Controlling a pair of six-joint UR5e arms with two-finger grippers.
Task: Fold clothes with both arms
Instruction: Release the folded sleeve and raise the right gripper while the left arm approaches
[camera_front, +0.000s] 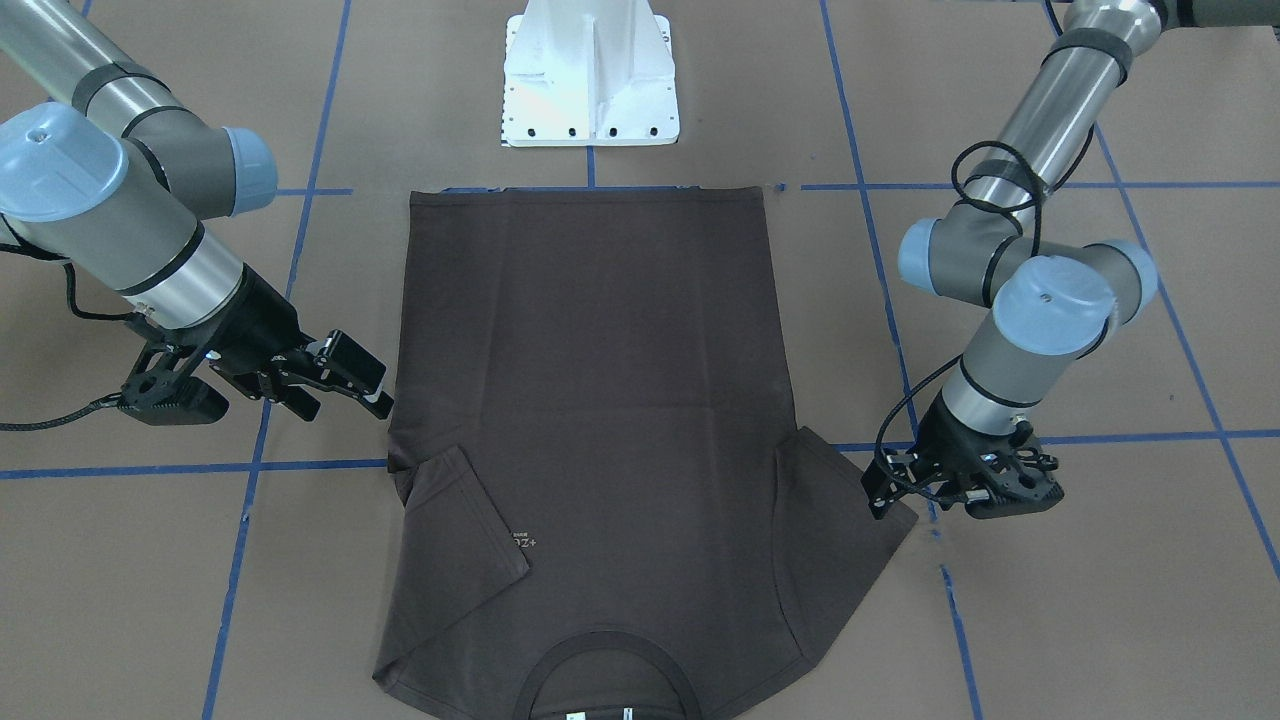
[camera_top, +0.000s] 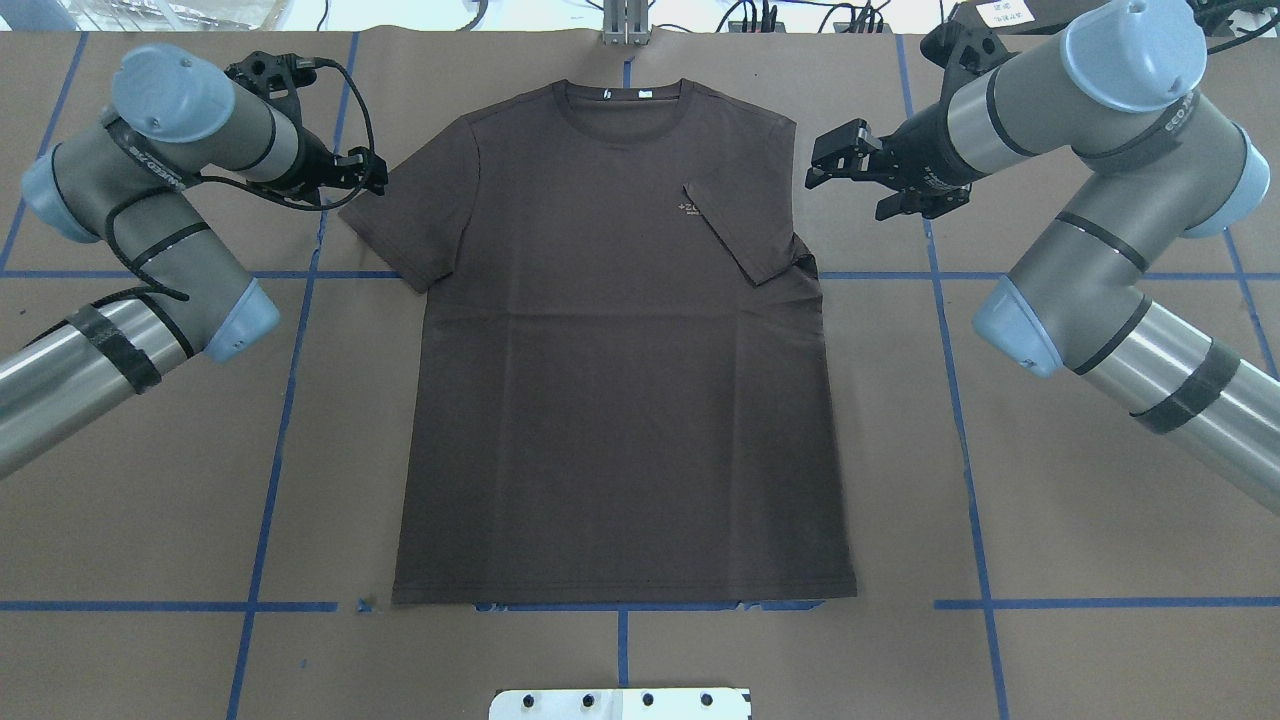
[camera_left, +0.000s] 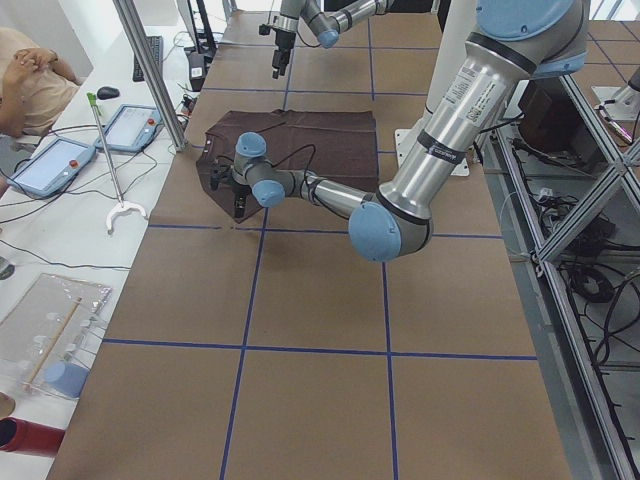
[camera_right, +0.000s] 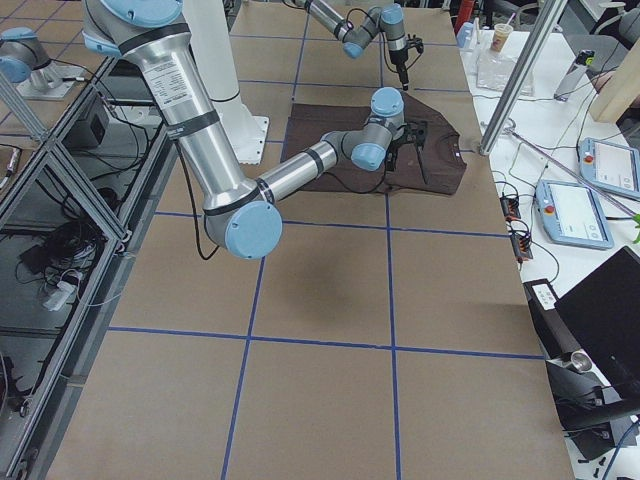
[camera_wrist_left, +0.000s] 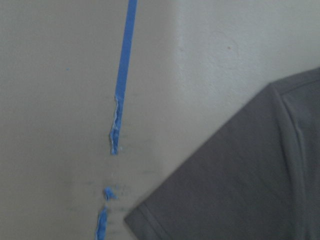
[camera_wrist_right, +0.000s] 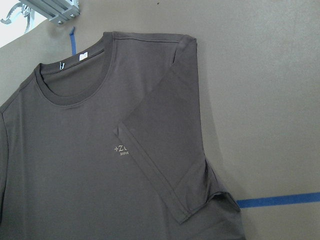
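The dark grey-brown T-shirt (camera_top: 620, 400) lies flat on the brown table, collar (camera_top: 622, 100) on the far side from the robot. One sleeve (camera_top: 745, 225) is folded in over the chest and half covers the pale print (camera_wrist_right: 120, 149). My right gripper (camera_top: 850, 175) hangs open just outside that shoulder, holding nothing. The other sleeve (camera_top: 410, 225) lies spread out. My left gripper (camera_top: 372, 178) is low at that sleeve's outer tip (camera_front: 880, 490). I cannot tell whether it is open or shut. The left wrist view shows only the sleeve corner (camera_wrist_left: 240, 185) flat on the table.
The white pedestal base (camera_front: 590, 80) stands at the shirt's hem side. Blue tape lines (camera_top: 290, 400) cross the table. Past the collar end, an upright metal post (camera_left: 150, 75), control tablets (camera_left: 60, 160) and a seated person (camera_left: 30, 70) are off the table's edge.
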